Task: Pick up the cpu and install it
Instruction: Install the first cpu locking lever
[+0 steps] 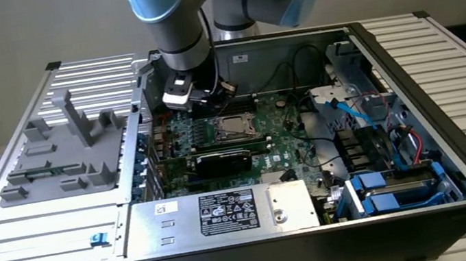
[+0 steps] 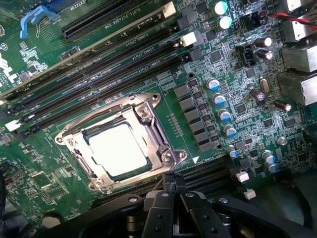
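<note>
The cpu (image 2: 119, 148), a flat square chip with a bright silver top, lies inside the metal socket frame (image 2: 161, 131) on the green motherboard. In the exterior view the cpu (image 1: 232, 126) sits in the middle of the open computer case. My gripper (image 2: 174, 179) hovers just beside the socket's edge, its two black fingers pressed together and shut with nothing between them. From outside, the gripper (image 1: 198, 99) hangs low over the board, a little toward the exterior view's left of the socket.
Long black memory slots (image 2: 99, 74) run beside the socket. A black graphics card (image 1: 223, 159) lies in front of it, and the silver power supply box (image 1: 226, 212) stands at the case front. Cables and blue drive bays (image 1: 391, 193) crowd the right. A grey fixture (image 1: 61, 156) sits outside on the left.
</note>
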Controlling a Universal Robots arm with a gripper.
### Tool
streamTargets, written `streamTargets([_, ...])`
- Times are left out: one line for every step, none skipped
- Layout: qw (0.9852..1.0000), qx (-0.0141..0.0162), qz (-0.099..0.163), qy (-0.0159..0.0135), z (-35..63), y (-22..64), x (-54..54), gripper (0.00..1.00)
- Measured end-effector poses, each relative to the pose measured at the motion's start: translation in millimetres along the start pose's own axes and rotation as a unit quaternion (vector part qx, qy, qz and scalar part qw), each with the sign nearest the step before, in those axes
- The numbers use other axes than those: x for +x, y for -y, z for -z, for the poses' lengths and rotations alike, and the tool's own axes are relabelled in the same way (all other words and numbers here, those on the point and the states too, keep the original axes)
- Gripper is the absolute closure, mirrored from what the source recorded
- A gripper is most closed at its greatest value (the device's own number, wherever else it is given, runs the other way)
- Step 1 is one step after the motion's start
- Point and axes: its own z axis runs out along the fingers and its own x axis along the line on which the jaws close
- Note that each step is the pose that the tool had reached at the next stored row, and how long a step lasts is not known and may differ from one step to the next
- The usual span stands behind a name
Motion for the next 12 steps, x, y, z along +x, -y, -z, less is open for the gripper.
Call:
streamTargets([1.0000,0.0020,0.000,-0.0001,0.1,-0.1,-0.1,0.89])
streamTargets([1.0000,0.0046,-0.001,-0.0007,0.1,-0.1,-0.1,0.89])
streamTargets([1.0000,0.0073,-0.001,-0.0017,0.1,-0.1,-0.1,0.89])
streamTargets([0.9999,0.0105,-0.002,-0.0028,0.0,-0.1,-0.1,0.89])
streamTargets([0.9999,0.0133,-0.002,-0.0038,0.0,-0.1,-0.2,0.89])
streamTargets([0.9999,0.0144,-0.003,-0.0044,0.0,-0.1,-0.1,0.89])
streamTargets([0.9999,0.0150,-0.005,-0.0051,-0.1,-0.1,-0.1,0.89])
streamTargets([0.9998,0.0153,-0.006,-0.0058,-0.2,-0.1,-0.2,0.89])
streamTargets([0.9998,0.0156,-0.007,-0.0067,-0.4,-0.2,-0.2,0.89])
streamTargets([0.9998,0.0159,-0.008,-0.0077,-0.6,-0.3,-0.2,0.89])
streamTargets([0.9998,0.0160,-0.009,-0.0085,-0.7,-0.4,-0.2,0.89])
streamTargets([0.9998,0.0159,-0.010,-0.0091,-0.8,-0.4,-0.2,0.89])
